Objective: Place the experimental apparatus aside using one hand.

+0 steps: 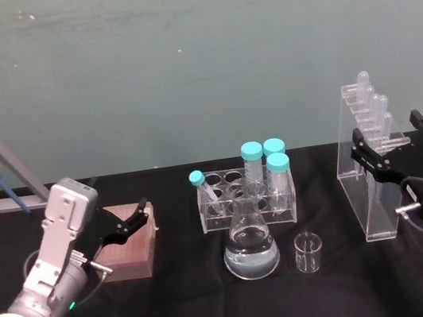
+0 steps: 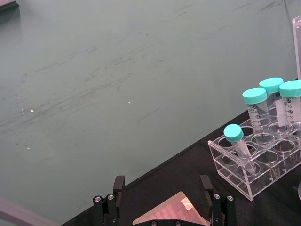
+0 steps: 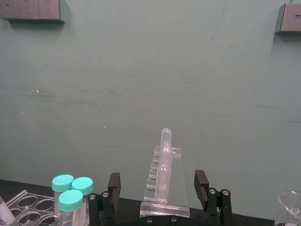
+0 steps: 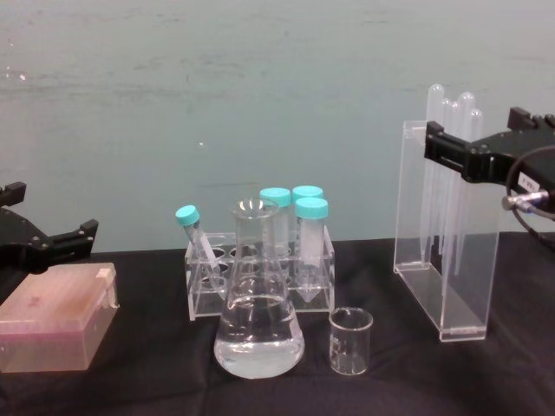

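I see right gripper (image 1: 387, 132) jaws spread, pipette stand (image 1: 373, 189) between them, worktop (image 1: 187, 307) right | conical flask (image 1: 251, 250), beaker (image 1: 308, 252) centre, before tube rack (image 1: 244, 200) | left gripper (image 1: 136, 218) jaws spread over pink tip box (image 1: 130, 252)

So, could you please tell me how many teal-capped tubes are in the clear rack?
4. In the rack, three teal-capped tubes stand upright at its right end; a smaller leaning tube sits at its left end. None seems hidden.

A clear rack (image 1: 209, 222) holds four teal-capped tubes (image 1: 253, 160); left, a pinkish box (image 1: 126, 256), perhaps pipette tips.
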### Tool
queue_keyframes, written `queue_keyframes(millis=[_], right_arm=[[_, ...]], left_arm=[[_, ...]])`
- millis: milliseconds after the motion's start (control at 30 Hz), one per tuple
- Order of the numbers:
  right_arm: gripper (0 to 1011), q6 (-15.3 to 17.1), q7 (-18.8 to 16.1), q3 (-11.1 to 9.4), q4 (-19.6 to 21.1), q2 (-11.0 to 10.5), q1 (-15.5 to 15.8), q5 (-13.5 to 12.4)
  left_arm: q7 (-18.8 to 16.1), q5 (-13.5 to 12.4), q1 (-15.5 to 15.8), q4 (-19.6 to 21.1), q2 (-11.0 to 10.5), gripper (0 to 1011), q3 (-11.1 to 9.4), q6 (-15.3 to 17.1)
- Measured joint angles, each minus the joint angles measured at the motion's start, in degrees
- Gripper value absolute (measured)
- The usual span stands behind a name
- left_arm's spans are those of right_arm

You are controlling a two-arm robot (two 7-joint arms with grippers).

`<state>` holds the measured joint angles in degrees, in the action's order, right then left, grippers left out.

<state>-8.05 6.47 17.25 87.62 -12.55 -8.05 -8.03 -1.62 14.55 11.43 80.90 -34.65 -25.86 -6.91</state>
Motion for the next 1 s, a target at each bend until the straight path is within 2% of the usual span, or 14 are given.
queue_keyframes(millis=[467, 1000], right_arm=[[1000, 1.4, 1.9, -1.4, -0.7, 3.2, 0.3, 3.0], [1000, 1.1, 1.4, -3.6, -2.4, 6.2, 0.1, 4.9]], left_arm=[[0.0, 0.0, 0.0, 0.0, 0.0, 1000, 0.0, 0.0], [0.0, 0.0, 0.0, 0.0, 0.0, 1000, 0.0, 0.0]])
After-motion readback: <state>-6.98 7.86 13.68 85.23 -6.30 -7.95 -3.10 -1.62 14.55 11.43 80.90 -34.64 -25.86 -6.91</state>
